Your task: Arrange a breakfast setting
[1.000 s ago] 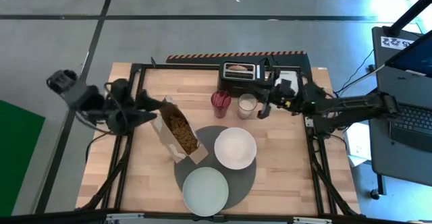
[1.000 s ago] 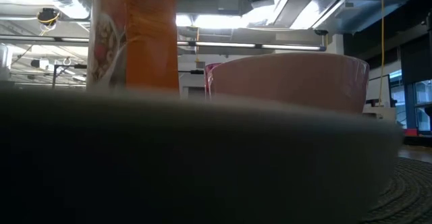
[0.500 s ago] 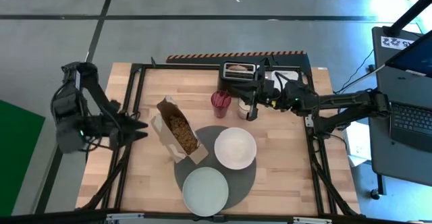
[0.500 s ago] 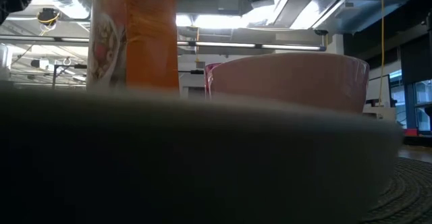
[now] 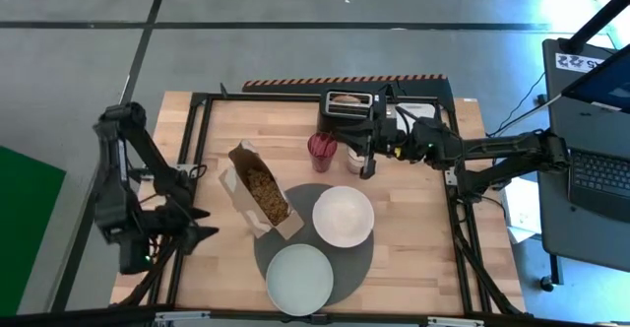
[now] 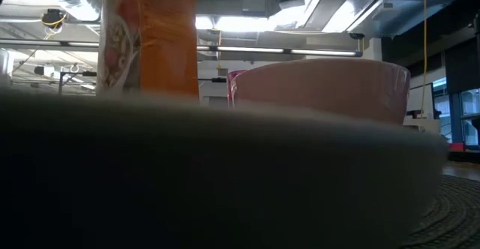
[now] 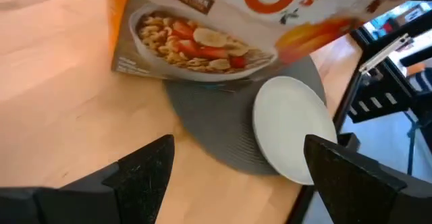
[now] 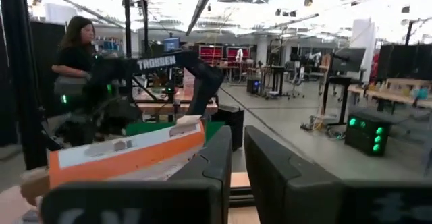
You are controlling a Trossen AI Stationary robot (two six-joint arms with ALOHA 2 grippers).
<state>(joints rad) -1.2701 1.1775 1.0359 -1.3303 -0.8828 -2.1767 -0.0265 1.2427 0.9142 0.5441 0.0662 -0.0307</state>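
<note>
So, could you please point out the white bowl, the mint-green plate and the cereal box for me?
white bowl (image 5: 343, 215): high view, centre of its inside.
mint-green plate (image 5: 299, 279): high view, middle of its flat face.
cereal box (image 5: 261, 193): high view, on the cereal showing at its open top.

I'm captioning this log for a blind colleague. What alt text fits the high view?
Seen from above, a wooden table holds a round grey placemat with a white bowl and a pale green plate on it, and an open cereal box at its edge. The right end effector hovers near a red cup and toaster; the left end effector is off to the side.
</note>
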